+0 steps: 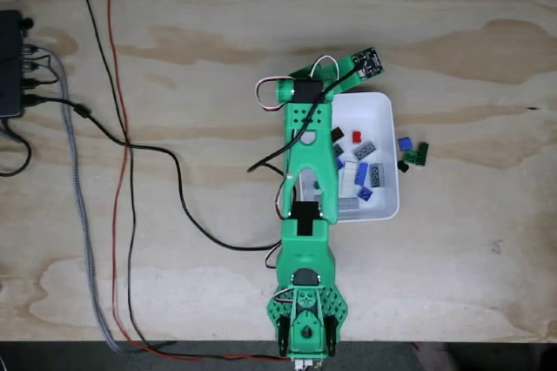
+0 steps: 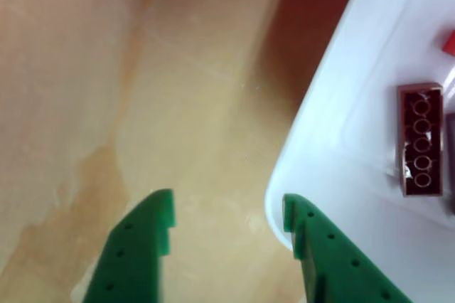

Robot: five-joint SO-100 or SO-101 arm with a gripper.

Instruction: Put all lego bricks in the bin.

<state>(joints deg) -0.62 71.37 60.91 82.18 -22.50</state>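
Note:
The white bin (image 1: 376, 110) lies right of the green arm (image 1: 306, 171) in the fixed view. Several lego bricks rest in it, among them a red one (image 1: 356, 137), a grey one (image 1: 364, 150) and a blue one (image 1: 360, 172). Three bricks lie on the table right of the bin: blue (image 1: 405, 143), green (image 1: 421, 153) and black (image 1: 403, 165). In the other view my gripper (image 2: 227, 205) is open over bare wood, with nothing between its green fingers (image 2: 138, 246). The right finger overlaps the bin's rounded corner (image 2: 320, 139). A brown brick (image 2: 421, 139) lies in the bin with its hollow underside up.
Black, red and braided grey cables (image 1: 130, 145) run over the plywood table (image 1: 200, 40) left of the arm. A black box (image 1: 10, 62) sits at the left edge. The arm's base (image 1: 306, 310) stands at the bottom edge.

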